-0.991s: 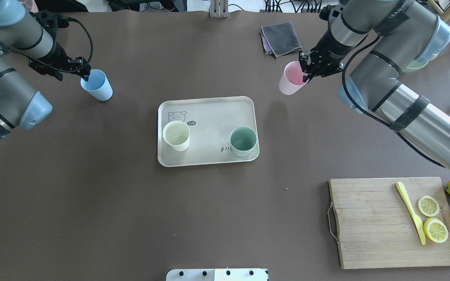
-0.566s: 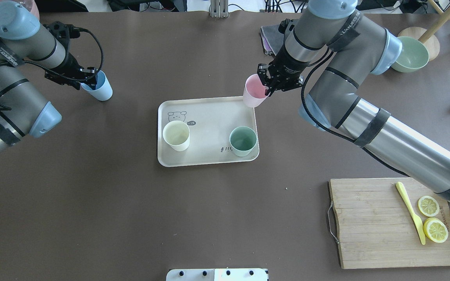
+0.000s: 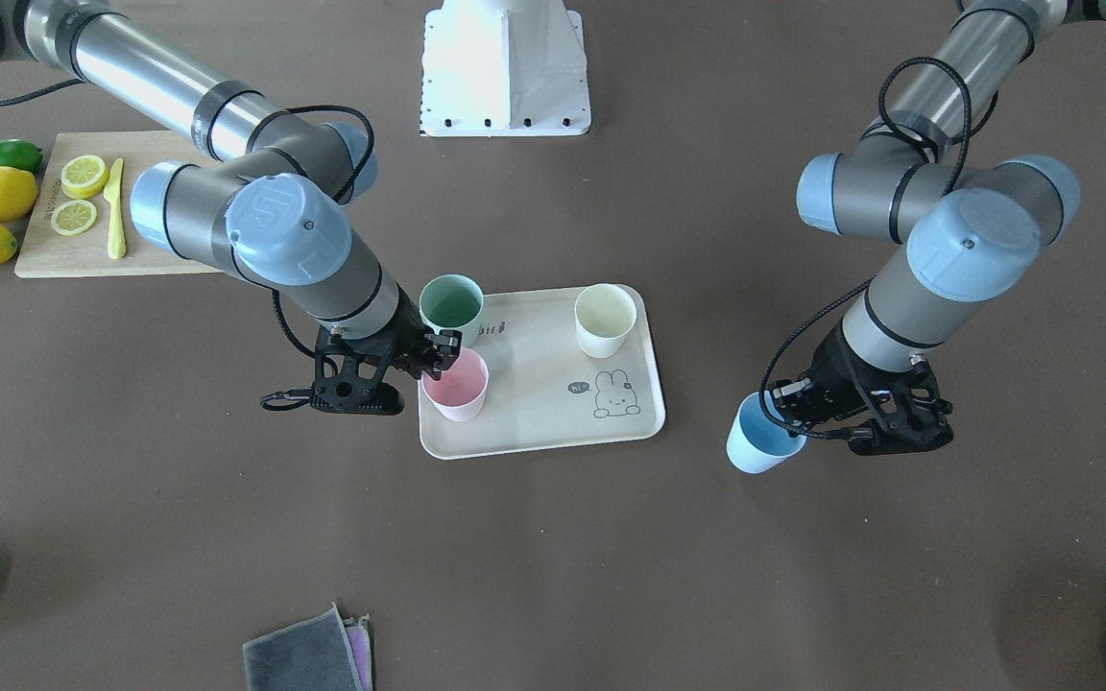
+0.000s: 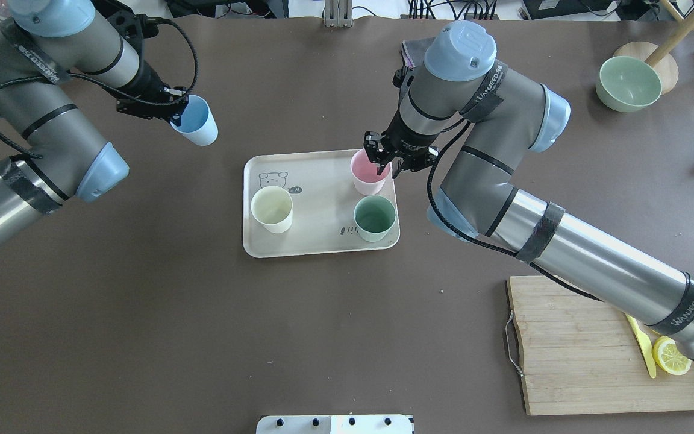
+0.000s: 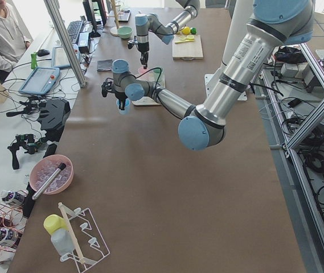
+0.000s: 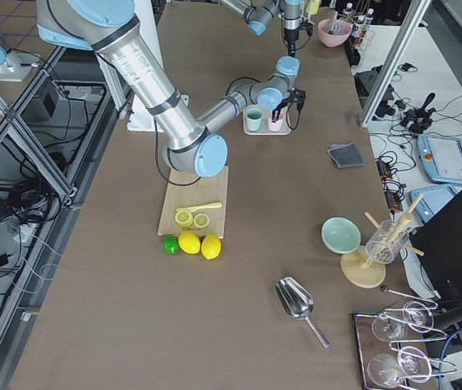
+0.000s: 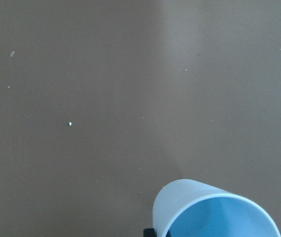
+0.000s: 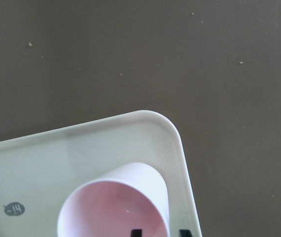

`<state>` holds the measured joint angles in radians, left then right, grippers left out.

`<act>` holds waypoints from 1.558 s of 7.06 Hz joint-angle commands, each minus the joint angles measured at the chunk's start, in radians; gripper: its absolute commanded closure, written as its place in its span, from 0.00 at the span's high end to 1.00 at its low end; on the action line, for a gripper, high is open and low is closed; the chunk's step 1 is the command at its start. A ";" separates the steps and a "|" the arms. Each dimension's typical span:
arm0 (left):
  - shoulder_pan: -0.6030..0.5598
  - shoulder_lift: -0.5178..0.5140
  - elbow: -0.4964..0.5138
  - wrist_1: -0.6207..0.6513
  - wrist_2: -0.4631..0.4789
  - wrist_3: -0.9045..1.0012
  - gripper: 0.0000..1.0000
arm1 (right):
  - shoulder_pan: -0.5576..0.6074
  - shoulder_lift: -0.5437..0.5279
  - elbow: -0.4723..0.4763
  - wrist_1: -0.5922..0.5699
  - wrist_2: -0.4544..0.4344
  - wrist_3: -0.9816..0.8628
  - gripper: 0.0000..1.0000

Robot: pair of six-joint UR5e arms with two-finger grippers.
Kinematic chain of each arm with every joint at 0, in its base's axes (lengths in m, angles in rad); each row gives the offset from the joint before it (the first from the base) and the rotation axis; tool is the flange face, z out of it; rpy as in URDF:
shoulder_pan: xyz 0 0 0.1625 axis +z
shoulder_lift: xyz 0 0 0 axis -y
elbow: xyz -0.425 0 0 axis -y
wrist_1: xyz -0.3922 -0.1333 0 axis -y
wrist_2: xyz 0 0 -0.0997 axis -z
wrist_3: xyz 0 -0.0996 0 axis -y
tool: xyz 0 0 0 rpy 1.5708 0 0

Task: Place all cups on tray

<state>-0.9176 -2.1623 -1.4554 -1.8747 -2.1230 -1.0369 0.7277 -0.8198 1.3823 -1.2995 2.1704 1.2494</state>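
The beige tray point(image 4: 317, 244) lies mid-table with the cream-white cup point(image 4: 271, 209) and the mint green cup point(image 4: 375, 218) standing on it. My right gripper point(image 4: 383, 164) is opening on the rim of the pale pink cup point(image 4: 370, 173), upright at the tray's far right corner; I cannot tell whether it rests on the tray. In the right wrist view the pink cup point(image 8: 115, 207) sits inside the tray's corner point(image 8: 145, 123). My left gripper point(image 4: 177, 114) is shut on the rim of the light blue cup point(image 4: 197, 123), held tilted, left of the tray.
A wooden cutting board point(image 4: 582, 349) with a yellow knife and lemon slices lies at the near right. A green bowl point(image 4: 627, 83) stands at the far right. A grey cloth point(image 3: 308, 653) lies beyond the tray, partly under my right arm.
My right gripper carried the pink cup left, from off the tray to its far right corner. My left gripper took hold of the blue cup and moved it toward the tray.
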 commanded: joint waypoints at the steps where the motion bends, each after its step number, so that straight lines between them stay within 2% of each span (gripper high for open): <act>1: 0.112 -0.083 -0.016 0.037 0.021 -0.165 0.00 | 0.025 -0.004 0.009 0.035 0.008 -0.008 1.00; 2: 0.168 -0.105 -0.016 0.061 0.091 -0.173 0.00 | 0.071 -0.022 0.024 0.033 0.047 -0.011 1.00; 3: 0.201 -0.106 -0.014 0.062 0.110 -0.173 0.00 | 0.129 -0.060 0.030 0.032 0.112 -0.077 1.00; 4: 0.207 -0.103 -0.023 0.062 0.115 -0.164 0.97 | 0.184 -0.132 0.058 0.031 0.158 -0.175 1.00; 5: 0.166 -0.094 -0.043 0.071 0.097 -0.131 0.98 | 0.244 -0.213 0.104 0.028 0.175 -0.247 1.00; 6: 0.092 -0.046 -0.118 0.162 0.030 0.041 0.98 | 0.304 -0.316 0.162 0.025 0.178 -0.351 1.00; 7: 0.019 0.058 -0.249 0.260 0.020 0.202 0.98 | 0.365 -0.394 0.184 0.023 0.192 -0.461 1.00; 8: -0.056 0.176 -0.332 0.305 0.020 0.374 0.98 | 0.424 -0.442 0.185 0.020 0.209 -0.551 1.00; 9: -0.145 0.279 -0.361 0.305 0.014 0.546 0.98 | 0.477 -0.496 0.188 0.013 0.210 -0.659 1.00; 11: -0.309 0.456 -0.381 0.293 -0.075 0.813 0.98 | 0.588 -0.588 0.187 -0.048 0.209 -0.906 1.00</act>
<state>-1.1164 -1.8260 -1.8197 -1.5769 -2.1426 -0.4104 1.2432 -1.3503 1.5687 -1.3072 2.3793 0.4985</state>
